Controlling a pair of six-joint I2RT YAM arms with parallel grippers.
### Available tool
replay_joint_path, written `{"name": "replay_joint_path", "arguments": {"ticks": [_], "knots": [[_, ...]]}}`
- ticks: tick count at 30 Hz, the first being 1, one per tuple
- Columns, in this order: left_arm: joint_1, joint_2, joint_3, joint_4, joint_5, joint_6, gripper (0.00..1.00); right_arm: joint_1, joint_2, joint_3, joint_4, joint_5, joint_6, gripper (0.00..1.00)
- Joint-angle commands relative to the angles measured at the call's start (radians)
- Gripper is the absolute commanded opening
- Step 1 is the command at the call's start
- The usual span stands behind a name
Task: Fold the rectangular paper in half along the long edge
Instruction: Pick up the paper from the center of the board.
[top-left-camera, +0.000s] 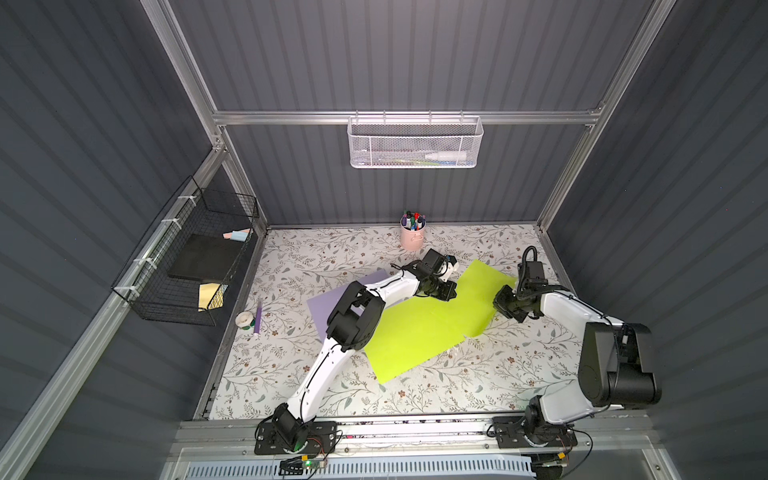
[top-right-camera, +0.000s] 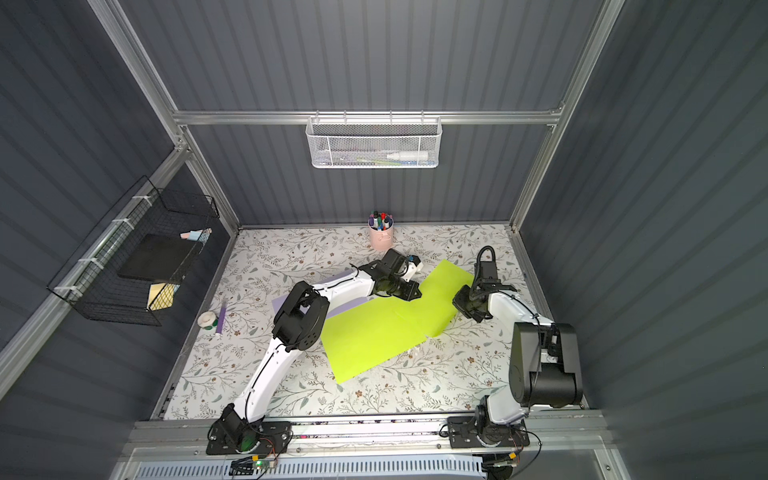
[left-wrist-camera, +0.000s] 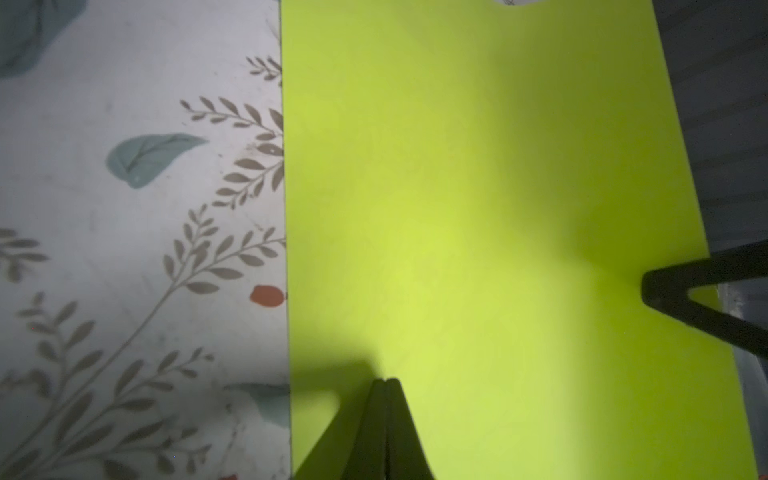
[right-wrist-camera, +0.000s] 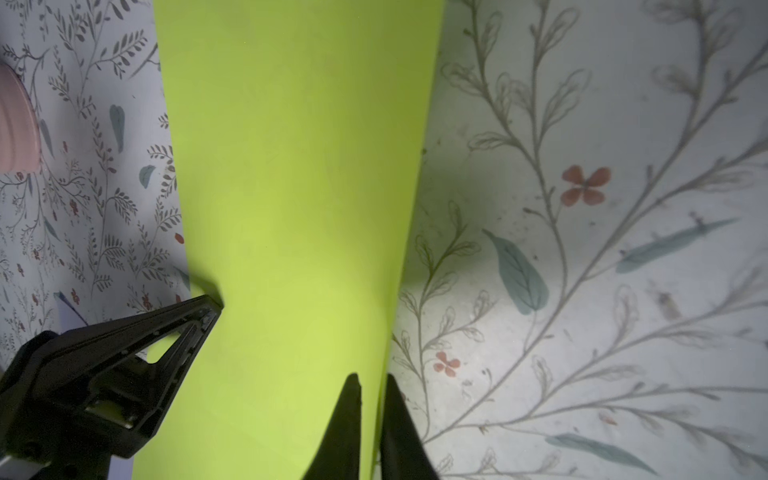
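Note:
The lime green rectangular paper lies at a slant on the floral table in both top views. My left gripper is shut, its tips pressed down on the sheet near its far long edge. My right gripper sits at the opposite edge. Its jaws are closed to a thin gap, with the slightly raised paper edge between them. One right finger shows in the left wrist view.
A purple sheet lies partly under the green paper and the left arm. A pink cup of markers stands at the back. A tape roll and a purple pen lie at the left. Wire baskets hang on the walls.

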Motion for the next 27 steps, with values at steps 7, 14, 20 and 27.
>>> {"name": "replay_joint_path", "arguments": {"ticks": [7,14,20,27], "knots": [[0.000,0.014,-0.057,-0.155,-0.043,0.027,0.07,0.000,-0.043,0.011,-0.073,0.072,-0.010,0.00],[0.004,-0.118,-0.057,-0.122,-0.010,0.033,0.94,0.000,-0.106,0.057,-0.147,0.031,-0.082,0.00],[0.060,-0.293,-0.089,-0.045,0.056,0.004,0.99,0.002,-0.171,0.130,-0.184,0.004,-0.104,0.00],[0.205,-0.507,-0.272,0.005,0.105,-0.054,0.99,0.075,-0.168,0.195,-0.146,0.004,-0.104,0.00]]}}
